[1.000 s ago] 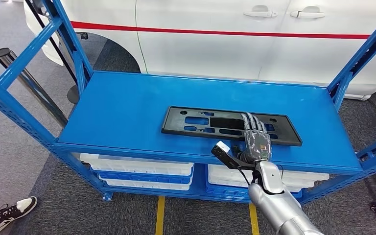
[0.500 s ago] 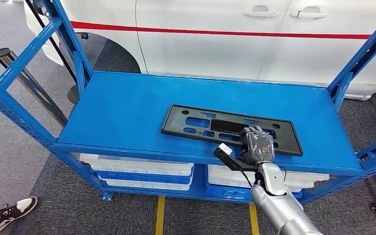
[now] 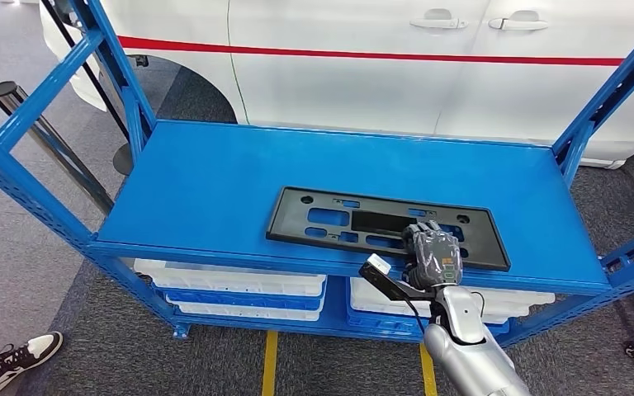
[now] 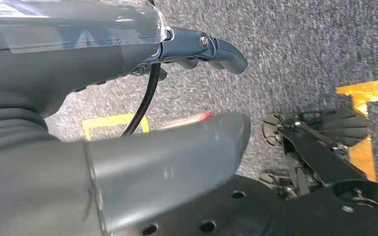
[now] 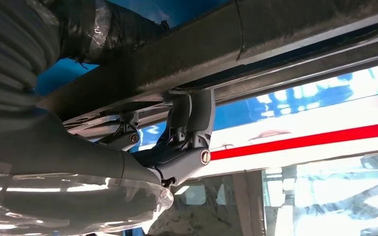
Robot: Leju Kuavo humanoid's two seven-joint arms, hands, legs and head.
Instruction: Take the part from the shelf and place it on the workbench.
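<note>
A long, flat black plastic part (image 3: pixel 384 226) with rectangular cut-outs lies on the top board of a blue steel shelf (image 3: pixel 206 177), lengthwise along the board and close to its front edge, nearer the right end than the left. The robot's right hand (image 3: pixel 432 255) reaches up from below the front edge on a silver arm and curls its dark fingers over the near long edge of the part, towards its right end; the fingers are bent down onto the plastic. In the right wrist view the grey fingers (image 5: pixel 189 123) hook onto the dark rim of the part, so the hand grips it. The part's far edge and left end rest flat on the blue board; whether the gripped edge is lifted cannot be told. The left hand (image 4: pixel 128 88) hangs above grey carpet with yellow floor markings (image 4: pixel 113 123), its thumb and fingers apart and nothing between them. Under the top board, white plastic trays (image 3: pixel 231 280) sit stacked on the lower level of the shelf. Behind the shelf stands a white car (image 3: pixel 396 74) with a red stripe along its doors. A black-and-white shoe (image 3: pixel 16 355) of a person shows at the lower left on the carpet.
</note>
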